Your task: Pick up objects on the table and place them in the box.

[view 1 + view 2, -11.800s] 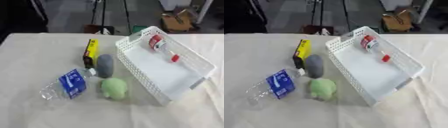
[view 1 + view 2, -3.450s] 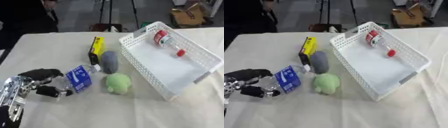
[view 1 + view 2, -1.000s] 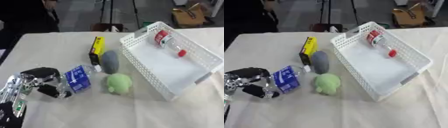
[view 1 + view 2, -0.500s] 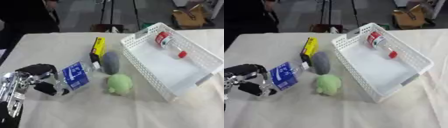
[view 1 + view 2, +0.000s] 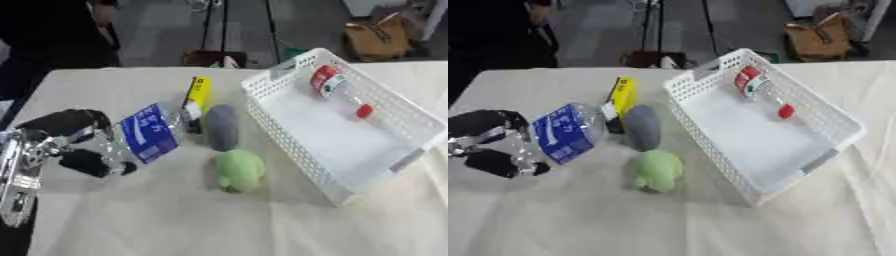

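Observation:
My left hand is at the table's left, its fingers and thumb curled round the base of a clear plastic bottle with a blue label. The bottle is tilted up, its cap end toward the yellow box. A yellow and black box, a grey oval object and a green plush toy lie in a row in the middle. The white box, a slatted basket, stands to the right. Inside it lies a bottle with a red label and red cap. My right hand is out of view.
The table is covered in a cream cloth. Beyond its far edge are a dark floor, a tripod's legs and a brown bag. A dark-clothed person stands at the far left.
My left hand has lifted the blue-labelled bottle's base off the cloth and tilted it up. The whole picture has shifted a little, so the head moved.

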